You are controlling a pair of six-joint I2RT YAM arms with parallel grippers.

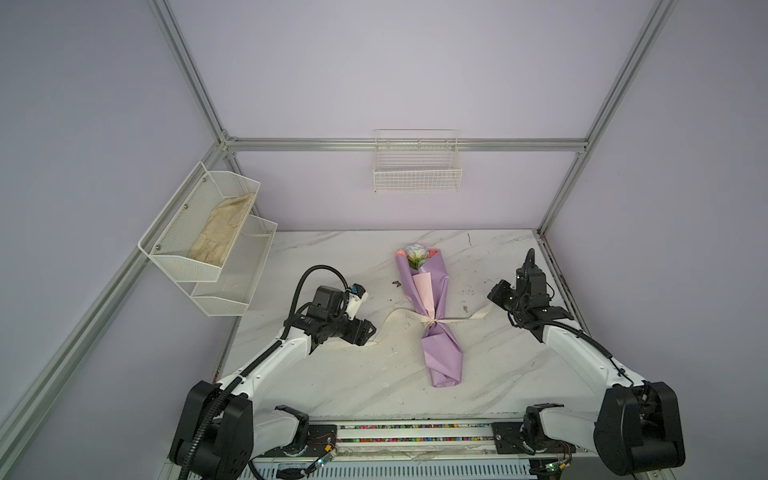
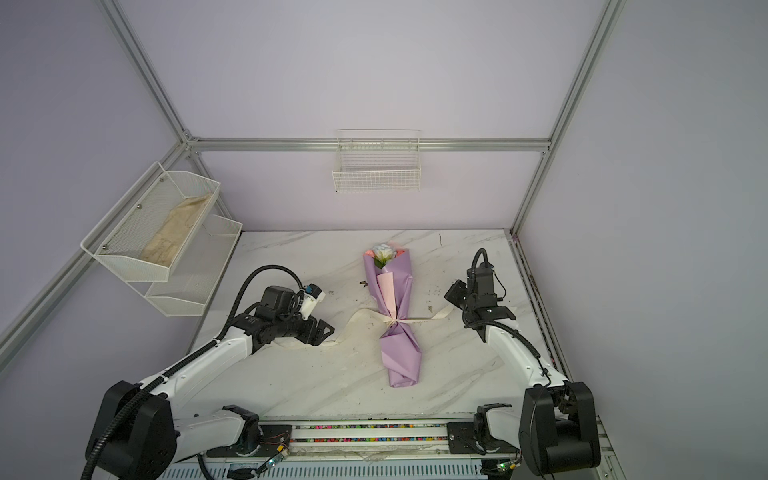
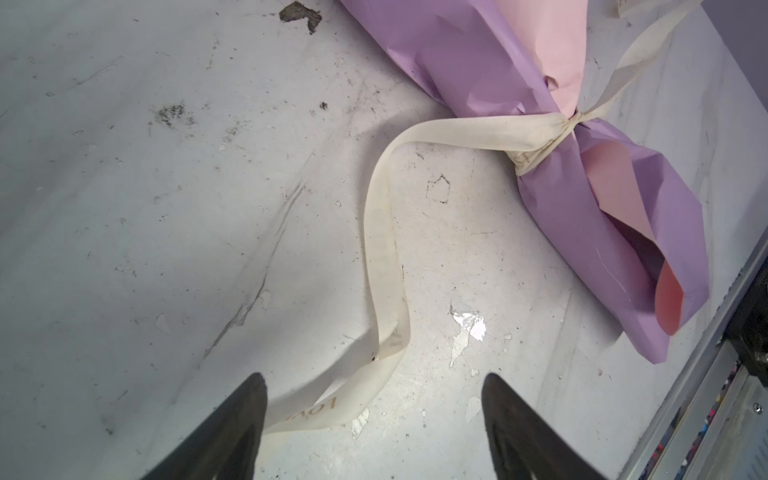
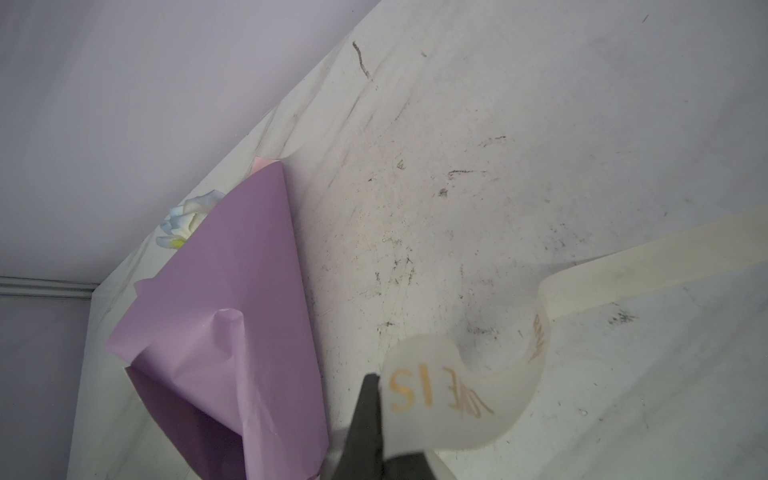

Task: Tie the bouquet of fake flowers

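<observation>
1. Nearest, the left pincer [image 3: 374,376] stands spread, with the cream ribbon [image 3: 380,232] slack below its tips; only its wrist view shows this.
2. At the middle of the worktop [image 1: 332,382] lies the bouquet of fake flowers [image 1: 434,291], blooms toward 12 o'clock, ribbon knotted round its waist.
3. At the bouquet's 3 o'clock the right pincer [image 4: 370,390] pinches the ribbon's other end; its wrist view shows the lettering.

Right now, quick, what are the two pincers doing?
The left pincer is open, holding nothing.
The right pincer is shut on the ribbon.
</observation>
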